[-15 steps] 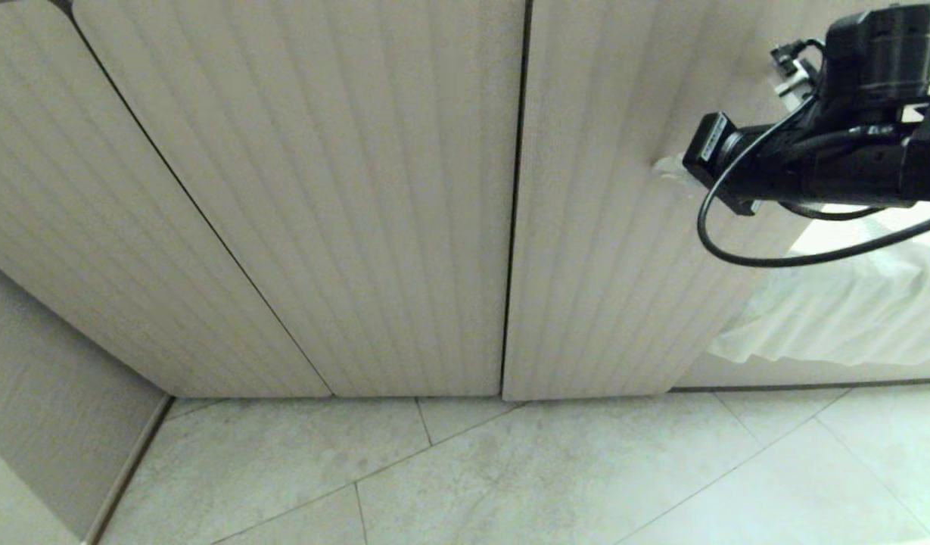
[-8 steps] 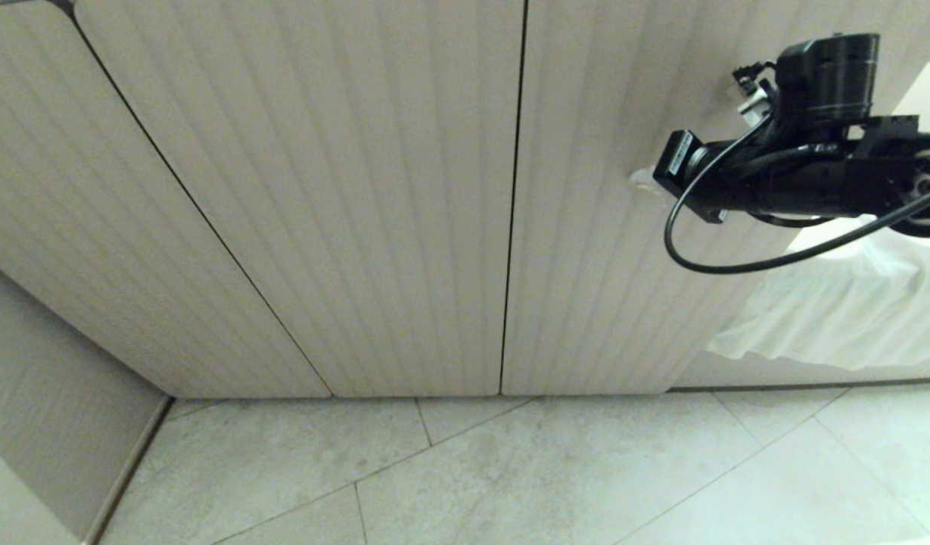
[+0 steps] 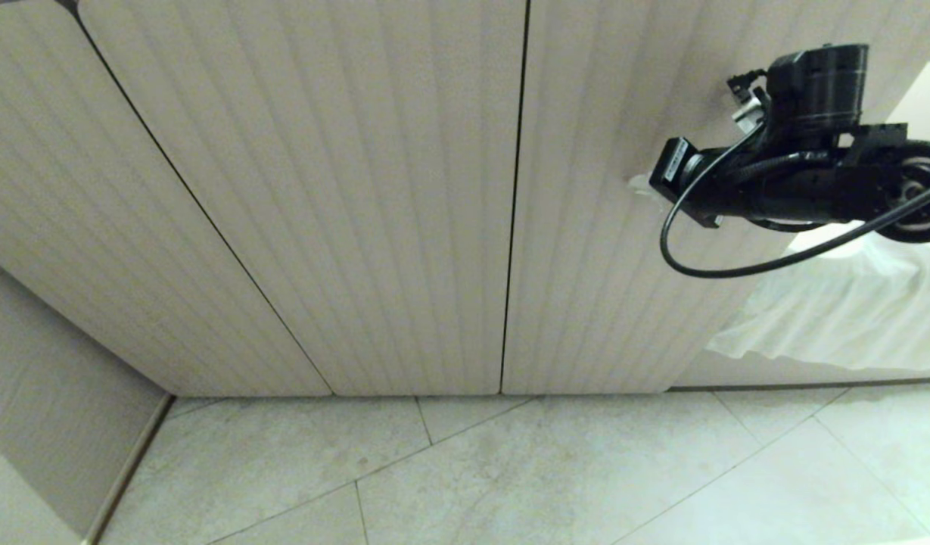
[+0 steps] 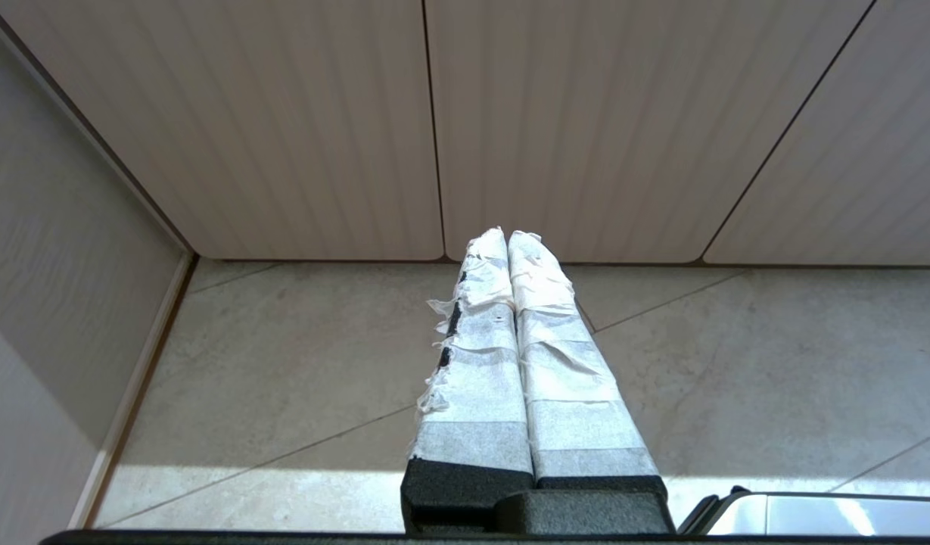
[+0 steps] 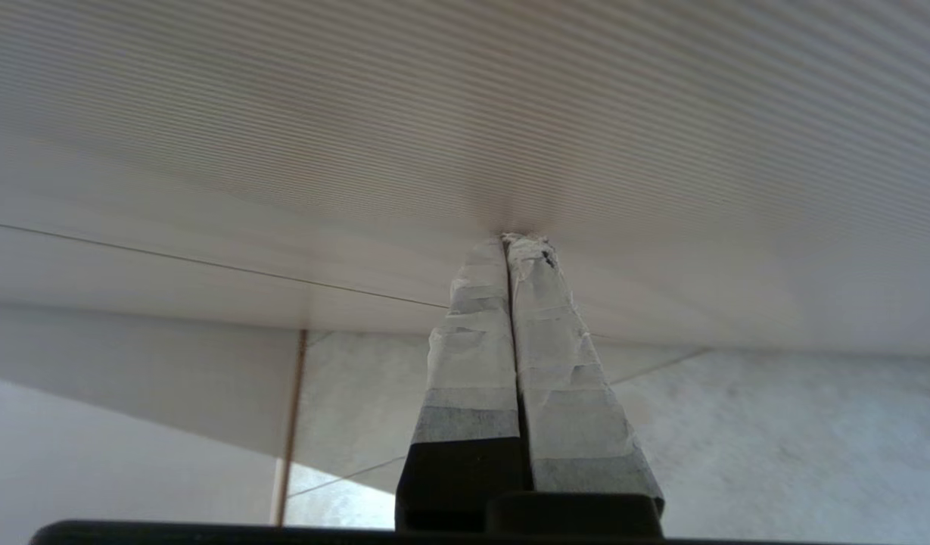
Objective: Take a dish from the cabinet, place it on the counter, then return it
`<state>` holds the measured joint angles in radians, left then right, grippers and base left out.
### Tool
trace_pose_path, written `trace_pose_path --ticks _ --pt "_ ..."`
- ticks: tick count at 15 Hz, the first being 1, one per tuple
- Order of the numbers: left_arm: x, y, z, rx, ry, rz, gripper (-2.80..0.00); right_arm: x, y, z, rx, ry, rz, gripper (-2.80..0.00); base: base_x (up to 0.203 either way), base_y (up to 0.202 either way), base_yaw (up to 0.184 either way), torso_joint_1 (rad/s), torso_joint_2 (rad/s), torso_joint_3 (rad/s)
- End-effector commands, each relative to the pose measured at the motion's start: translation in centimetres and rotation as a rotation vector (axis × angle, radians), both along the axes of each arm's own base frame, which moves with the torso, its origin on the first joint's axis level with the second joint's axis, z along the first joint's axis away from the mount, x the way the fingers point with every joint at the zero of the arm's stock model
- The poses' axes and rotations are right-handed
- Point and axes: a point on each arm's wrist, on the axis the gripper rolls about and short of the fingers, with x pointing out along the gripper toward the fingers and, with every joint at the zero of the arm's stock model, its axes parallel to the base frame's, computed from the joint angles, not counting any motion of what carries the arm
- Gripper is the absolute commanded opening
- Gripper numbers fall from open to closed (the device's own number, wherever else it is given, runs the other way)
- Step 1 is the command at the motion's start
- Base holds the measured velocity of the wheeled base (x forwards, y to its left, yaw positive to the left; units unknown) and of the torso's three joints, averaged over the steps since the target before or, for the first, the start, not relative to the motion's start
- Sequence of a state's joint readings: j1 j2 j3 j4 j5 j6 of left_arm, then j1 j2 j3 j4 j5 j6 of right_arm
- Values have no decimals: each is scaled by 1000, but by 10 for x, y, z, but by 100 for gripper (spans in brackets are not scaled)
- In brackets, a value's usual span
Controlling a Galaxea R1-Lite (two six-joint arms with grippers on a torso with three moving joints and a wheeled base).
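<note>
Beige ribbed cabinet [image 3: 359,189] doors closed (dish out of sight). Right gripper [image 5: 519,241] pinched together, empty, tips against the rightmost door. Left gripper [image 4: 508,235] likewise closed, empty, above floor tiles [image 3: 510,469].

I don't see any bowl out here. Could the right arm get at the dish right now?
Probably not. The cabinet doors look closed, so nothing inside shows. The right gripper is shut, its tips at a ribbed door, holding nothing.

bright daylight, sunlit floor [image 4: 283,492] patch, soft shadows, edge distortion.
</note>
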<state>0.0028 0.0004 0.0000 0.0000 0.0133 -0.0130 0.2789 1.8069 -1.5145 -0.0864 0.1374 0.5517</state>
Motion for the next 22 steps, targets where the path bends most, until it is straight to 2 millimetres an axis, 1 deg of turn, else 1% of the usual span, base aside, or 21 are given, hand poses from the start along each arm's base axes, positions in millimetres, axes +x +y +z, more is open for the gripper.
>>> trace_pose_path --ticks 1,3,5,9,11,13,16,19,22 --pt "0 0 0 -1 0 1 -280 -19 -5 4 -8 4 8 -280 0 0 0 0 0 0" --pt "0 0 0 -1 0 1 -280 -38 -11 1 -53 12 17 -280 0 0 0 0 0 0" --pt "0 0 0 -1 0 1 -280 -62 -18 0 -98 9 26 -280 0 0 0 0 0 0" --pt "0 0 0 -1 0 1 -280 -117 -40 -5 -206 -30 27 -280 0 0 0 0 0 0" --pt "0 0 0 -1 0 1 -280 -146 -55 -14 -262 -38 8 -280 0 0 0 0 0 0" --pt "0 0 0 -1 0 1 -280 -177 -71 -30 -325 -37 -29 -280 0 0 0 0 0 0" --pt "0 0 0 -1 0 1 -280 -216 -88 -50 -381 -40 -92 -280 0 0 0 0 0 0" --pt "0 0 0 -1 0 1 -280 -252 -94 -67 -409 -49 -120 -280 0 0 0 0 0 0" --pt "0 0 0 -1 0 1 -280 -281 -96 -95 -461 -45 -130 -280 0 0 0 0 0 0"
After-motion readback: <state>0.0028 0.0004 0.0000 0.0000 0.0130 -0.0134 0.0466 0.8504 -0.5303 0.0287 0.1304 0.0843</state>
